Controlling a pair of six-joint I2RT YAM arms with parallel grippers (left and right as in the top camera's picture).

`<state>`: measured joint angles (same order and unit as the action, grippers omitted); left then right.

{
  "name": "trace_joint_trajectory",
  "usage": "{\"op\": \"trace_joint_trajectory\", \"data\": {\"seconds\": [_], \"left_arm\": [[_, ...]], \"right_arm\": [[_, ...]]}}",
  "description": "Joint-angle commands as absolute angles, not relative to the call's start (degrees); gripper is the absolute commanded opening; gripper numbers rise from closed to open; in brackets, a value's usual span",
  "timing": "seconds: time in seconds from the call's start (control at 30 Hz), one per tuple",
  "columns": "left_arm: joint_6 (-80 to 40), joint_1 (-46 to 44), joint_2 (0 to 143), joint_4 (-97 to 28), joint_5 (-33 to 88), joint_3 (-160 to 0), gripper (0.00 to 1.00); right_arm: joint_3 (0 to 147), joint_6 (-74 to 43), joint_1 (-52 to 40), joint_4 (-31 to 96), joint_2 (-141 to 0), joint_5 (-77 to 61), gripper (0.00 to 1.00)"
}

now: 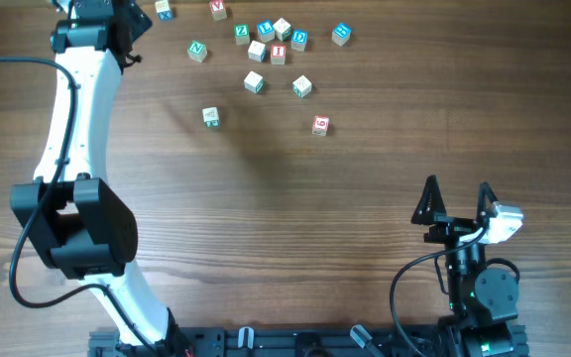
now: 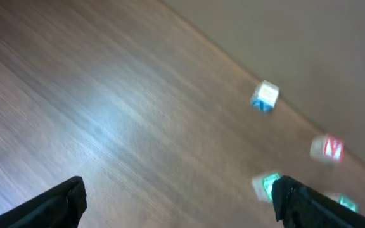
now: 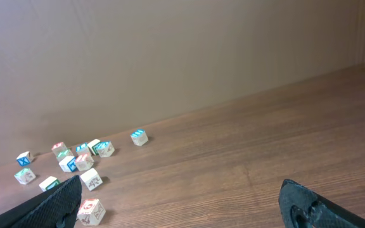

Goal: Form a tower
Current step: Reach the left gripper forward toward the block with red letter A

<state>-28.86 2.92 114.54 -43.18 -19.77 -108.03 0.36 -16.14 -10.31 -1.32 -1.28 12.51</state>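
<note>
Cubes loose near left gripper

Small pale wooden letter cubes, green, red, blue faces, loose at far side of the table, some clustered

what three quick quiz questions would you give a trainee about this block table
1. True or false: the right pincer is shut on something.
2. The loose cubes lie: A in a tray; B scattered at the far side of the table, on the side that the left pincer has reached; C on the floor.
3. Fill in: the cube nearest the right pincer shows a ___ letter face.

Key: 1 false, its fingers stand wide apart with nothing between. 2 B. 3 red.
</note>
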Motion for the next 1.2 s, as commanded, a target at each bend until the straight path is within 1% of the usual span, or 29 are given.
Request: {"op": "trace_joint_trajectory", "data": {"seconds": [0.0, 0.07, 0.1, 0.17, 0.27, 0.37, 0.43, 0.47, 0.53, 0.7, 0.93, 1.07, 1.17], "left_arm": [[-21.7, 2.5, 115.0, -47.3, -12.3, -108.8, 0.98], [-19.7, 2.3, 114.5, -52.2, -8.4, -108.8, 0.99], [-19.7, 2.1, 114.4, -57.9, -4.2, -108.8, 1.0], [-19.7, 2.0, 114.4, -63.4, -1.4, -108.8, 1.0], [-19.9, 1.4, 114.4, -71.4, -1.0, -108.8, 1.0], [-19.8, 0.3, 114.4, -75.3, -0.6, -108.8, 1.0], [-18.5, -0.8, 114.4, -75.3, 0.9, -108.8, 1.0], [-14.6, -1.8, 114.4, -74.2, 2.7, -108.8, 1.0], [-12.1, -2.8, 114.4, -72.8, 4.3, -108.8, 1.0], [-12.0, -4.8, 114.4, -71.0, 4.3, -108.8, 1.0], [-12.0, -4.8, 114.4, -66.1, 4.3, -108.8, 1.0], [-12.4, -4.8, 114.4, -60.0, 4.3, -108.8, 1.0], [-12.4, -4.8, 114.4, -60.0, 4.3, -108.8, 1.0]], "right_arm": [[0.3, -15.2, -10.1, -1.6, -1.0, 13.1, 1.0], [0.3, -15.2, -10.1, -1.6, -1.0, 13.1, 1.0], [0.3, -15.2, -10.1, -1.6, -1.0, 13.1, 1.0], [0.3, -15.2, -10.1, -1.6, -1.0, 13.1, 1.0], [0.3, -15.2, -10.1, -1.6, -1.0, 13.1, 1.0], [0.3, -15.2, -10.1, -1.6, -1.0, 13.1, 1.0], [0.3, -15.2, -10.1, -1.6, -1.0, 13.1, 1.0], [0.3, -15.2, -10.1, -1.6, -1.0, 13.1, 1.0], [0.3, -15.2, -10.1, -1.6, -1.0, 13.1, 1.0], [0.3, -15.2, -10.1, -1.6, -1.0, 13.1, 1.0], [0.3, -15.2, -10.1, -1.6, -1.0, 13.1, 1.0], [0.3, -15.2, -10.1, -1.6, -1.0, 13.1, 1.0], [0.3, -15.2, -10.1, -1.6, -1.0, 13.1, 1.0]]}}
